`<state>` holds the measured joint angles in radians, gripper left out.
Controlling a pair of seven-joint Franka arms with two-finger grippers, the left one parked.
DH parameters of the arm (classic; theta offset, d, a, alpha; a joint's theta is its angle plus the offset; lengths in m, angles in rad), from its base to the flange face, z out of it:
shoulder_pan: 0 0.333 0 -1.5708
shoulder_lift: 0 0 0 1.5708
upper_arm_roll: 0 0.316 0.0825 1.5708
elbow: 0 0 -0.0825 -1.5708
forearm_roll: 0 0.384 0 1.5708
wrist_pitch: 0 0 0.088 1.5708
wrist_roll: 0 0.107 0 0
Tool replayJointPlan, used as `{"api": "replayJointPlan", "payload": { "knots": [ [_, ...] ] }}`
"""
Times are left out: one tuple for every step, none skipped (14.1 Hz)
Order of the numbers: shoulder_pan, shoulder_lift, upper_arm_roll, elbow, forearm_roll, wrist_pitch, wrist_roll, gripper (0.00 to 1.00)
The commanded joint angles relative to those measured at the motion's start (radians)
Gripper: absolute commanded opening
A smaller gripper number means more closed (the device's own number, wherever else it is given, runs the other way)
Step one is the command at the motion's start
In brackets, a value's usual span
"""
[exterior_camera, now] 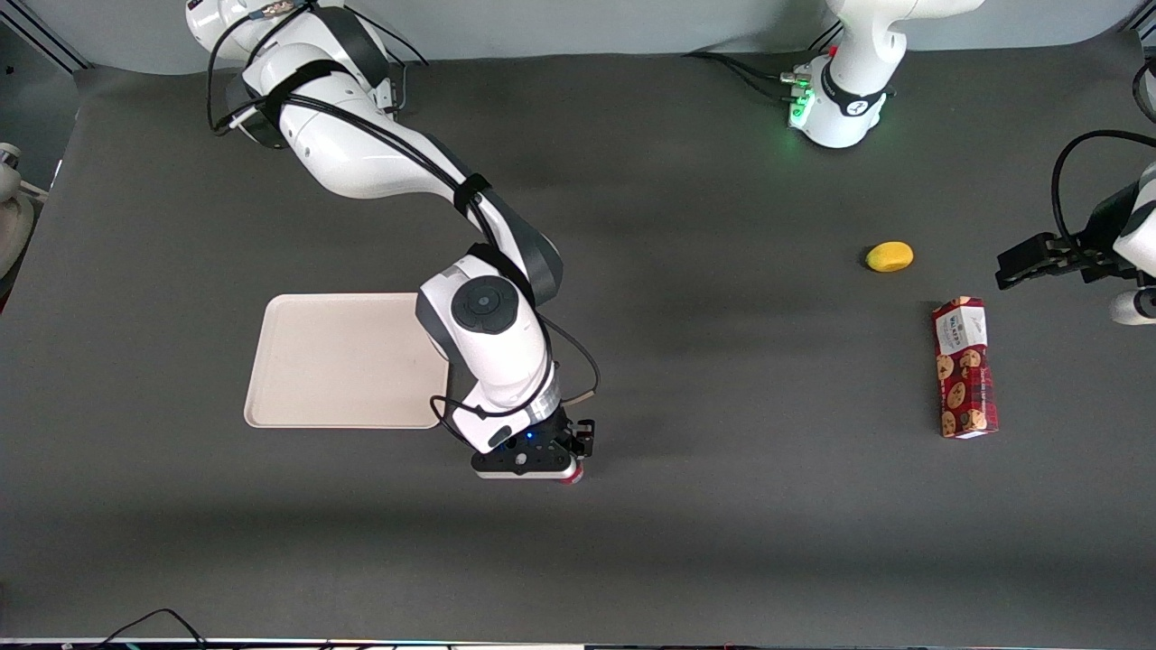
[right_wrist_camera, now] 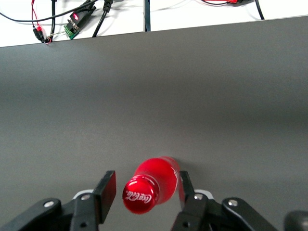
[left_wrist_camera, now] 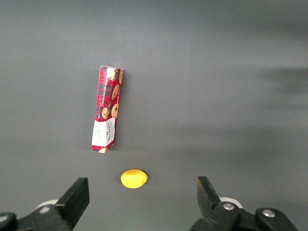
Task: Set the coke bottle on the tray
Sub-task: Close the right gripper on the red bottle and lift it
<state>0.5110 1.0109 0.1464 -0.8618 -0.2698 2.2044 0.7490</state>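
**Bottle bracketed, not yet lifted: tray bare**

Nearest the front camera: the gripper (exterior_camera: 562, 469) sits well above the bench (exterior_camera: 722, 542), close to the tray's near corner. Just a sliver of red shows under it from the front.

Right wrist view: the coke bottle (right_wrist_camera: 150, 186) stands upright on the bench between the two fingers (right_wrist_camera: 107, 191), red cap with white script pointing up at the camera. One finger looks to be touching the bottle's side; the other shows a narrow gap. So the gripper is partly open around the bottle, with no firm clamp visible. The bottle's base is hidden, but it appears to rest on the bench.

Next out: the tray (exterior_camera: 343, 361), cream, flat, nothing on its visible surface. Part of its edge is covered by the arm's wrist. It lies just beside the gripper, a little farther from the camera.

Toward the parked arm's end: a red cookie box (exterior_camera: 964, 368) lying flat, and farther from the camera a small yellow lemon-like fruit (exterior_camera: 890, 256). Both well apart from the work.

Judgement: approach done, grasp about to close. Left to do: close, lift, short carry to the tray, set down, release.
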Motion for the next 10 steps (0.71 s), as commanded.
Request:
{"api": "replayJointPlan", "payload": {
  "knots": [
    [0.018, 0.028, -0.016, 0.047, -0.022, 0.006, 0.016, 0.26],
    [0.018, 0.028, -0.014, 0.047, -0.022, 0.006, 0.015, 0.16],
    [0.018, 0.026, -0.013, 0.047, -0.022, 0.006, 0.015, 0.07],
    [0.018, 0.026, -0.01, 0.047, -0.022, 0.001, 0.013, 0.05],
    [0.017, 0.023, -0.005, 0.047, -0.022, -0.006, 0.012, 0.04],
    [0.015, 0.014, -0.002, 0.047, -0.02, -0.035, 0.01, 0.04],
    [0.011, -0.006, 0.001, 0.049, -0.019, -0.09, 0.006, 0.04],
    [-0.002, -0.052, 0.022, 0.047, -0.014, -0.144, -0.013, 0.04],
    [-0.018, -0.089, 0.059, 0.047, -0.015, -0.204, -0.026, 0.04],
    [-0.047, -0.125, 0.085, 0.046, -0.014, -0.268, -0.034, 0.04]
  ]
}}
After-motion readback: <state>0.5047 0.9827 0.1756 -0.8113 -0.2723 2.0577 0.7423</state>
